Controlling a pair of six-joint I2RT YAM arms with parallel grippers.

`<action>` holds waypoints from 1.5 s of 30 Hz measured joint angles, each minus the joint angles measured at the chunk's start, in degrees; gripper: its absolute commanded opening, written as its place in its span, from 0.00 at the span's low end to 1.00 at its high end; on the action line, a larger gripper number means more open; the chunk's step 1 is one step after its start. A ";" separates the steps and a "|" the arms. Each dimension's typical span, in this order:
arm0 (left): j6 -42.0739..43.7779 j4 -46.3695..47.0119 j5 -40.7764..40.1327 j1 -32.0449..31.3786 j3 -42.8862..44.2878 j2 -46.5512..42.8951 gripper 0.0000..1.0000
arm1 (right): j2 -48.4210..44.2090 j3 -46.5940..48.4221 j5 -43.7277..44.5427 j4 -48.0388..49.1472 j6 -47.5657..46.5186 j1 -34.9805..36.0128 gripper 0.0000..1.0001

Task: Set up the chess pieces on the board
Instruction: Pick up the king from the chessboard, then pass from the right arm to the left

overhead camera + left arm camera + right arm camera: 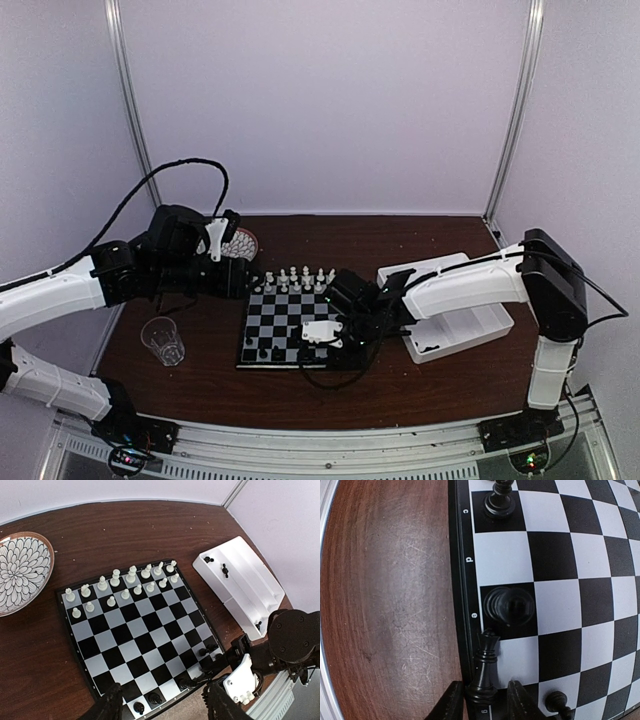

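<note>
The board [275, 320] [131, 630] [560, 555] lies mid-table. White chess pieces [295, 280] [125, 587] fill its two far rows. A few black pieces [155, 697] stand along the near edge, two more [204, 651] toward its right corner. My right gripper [337, 350] [485, 702] is low over that near edge, closing on the base of a tall black piece [486, 665] [186, 683] that leans over the rim by the e and g marks. Another black piece [509, 605] stands on the e square. My left gripper [240, 275] [165, 707] hangs open and empty above the board's left side.
A white compartmented tray [470, 330] [245, 585] right of the board holds a few black pieces [225, 570]. A round patterned plate [243, 243] [20, 570] sits at the board's far left corner. A clear cup [163, 340] stands left of the board.
</note>
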 measured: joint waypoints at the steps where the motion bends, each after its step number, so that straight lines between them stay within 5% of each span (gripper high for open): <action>1: 0.00 0.00 0.00 0.00 0.00 0.00 0.58 | 0.09 0.11 0.07 -0.11 0.00 0.00 0.29; 23: 0.17 0.24 2.19 0.02 -1.77 0.17 0.63 | -5.42 -1.11 -0.55 -3.26 0.90 -0.04 0.16; 29: -2.64 5.33 13.07 0.39 -2.23 6.34 0.57 | -12.68 0.48 -7.37 -7.34 0.70 -1.57 0.16; 35: -10.80 19.91 27.32 0.48 -5.73 14.97 0.56 | -13.00 1.75 -13.49 -9.40 0.76 -3.39 0.16; 45: -23.26 36.48 40.02 0.48 -7.56 22.62 0.51 | -13.00 2.54 -18.01 -9.79 1.42 -6.14 0.16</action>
